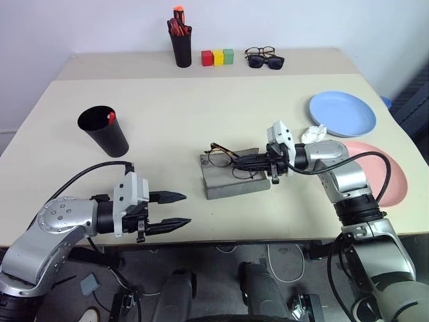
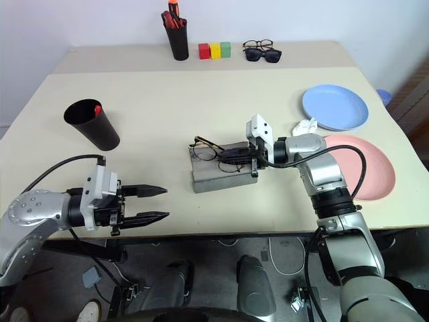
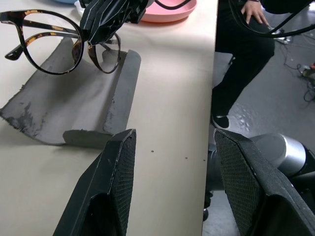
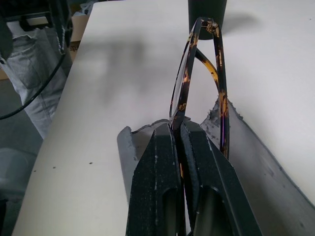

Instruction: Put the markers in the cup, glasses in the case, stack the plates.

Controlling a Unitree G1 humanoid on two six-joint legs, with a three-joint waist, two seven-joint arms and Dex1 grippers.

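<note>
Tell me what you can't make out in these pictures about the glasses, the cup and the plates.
- Cup: eye views show one red tip at its rim; the black wall hides what else is inside.
- Glasses: in the left wrist view the right claw, shut on them, covers the far lens.
- Case: its inside lies behind the glasses and claw in the eye views.
- Pink plate: the right forearm crosses it.

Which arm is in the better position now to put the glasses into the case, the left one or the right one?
Right. The right gripper is shut on the glasses, directly over the open case. The left gripper is open, holds nothing, and sits near the table's front edge.
</note>
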